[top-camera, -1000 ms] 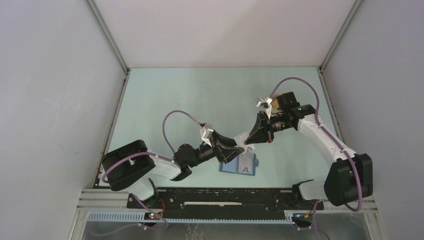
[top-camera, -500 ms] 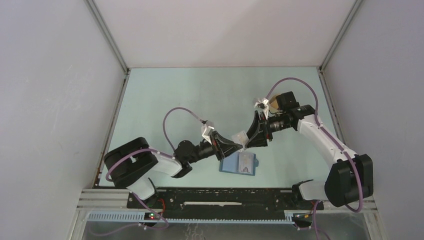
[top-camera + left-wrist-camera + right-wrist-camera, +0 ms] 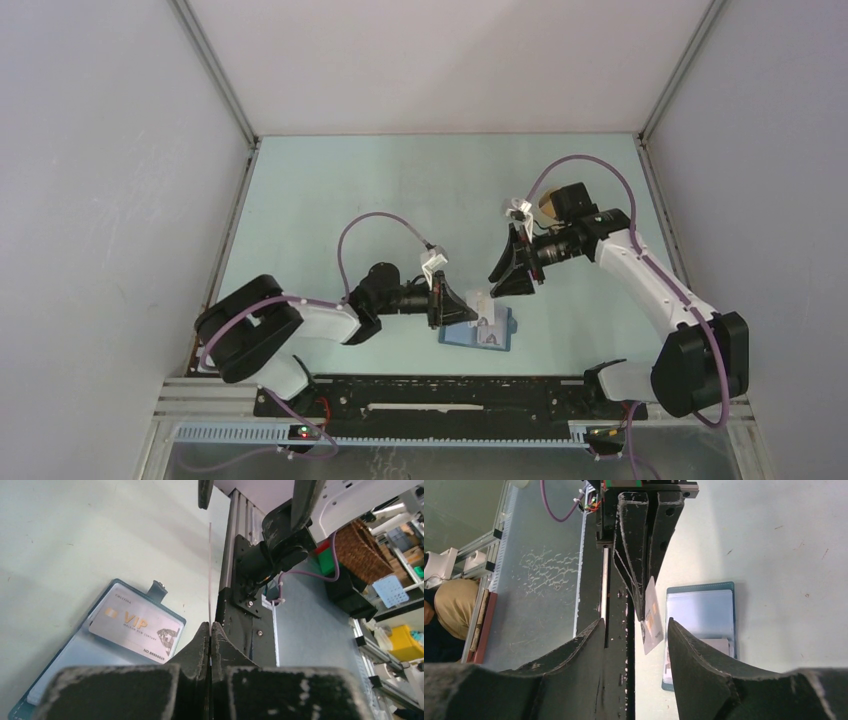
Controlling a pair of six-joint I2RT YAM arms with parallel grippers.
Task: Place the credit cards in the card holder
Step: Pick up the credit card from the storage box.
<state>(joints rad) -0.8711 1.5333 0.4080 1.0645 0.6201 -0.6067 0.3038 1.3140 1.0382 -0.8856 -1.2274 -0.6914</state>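
Grip: left gripper pressed together, pinching credit card by one edge, card held tilted above counter. Right gripper spread, empty, near, clear of card. Card holder lies open just below left gripper, VIP card on its inner face. Step judged: tilt held card flat, line edge with pocket mouth, slide slowly; holder may skid.

The left arm reaches toward 3 o'clock, its left gripper pinched tight on a credit card. The right arm points toward 8 o'clock, its right gripper spread wide, holding nothing.
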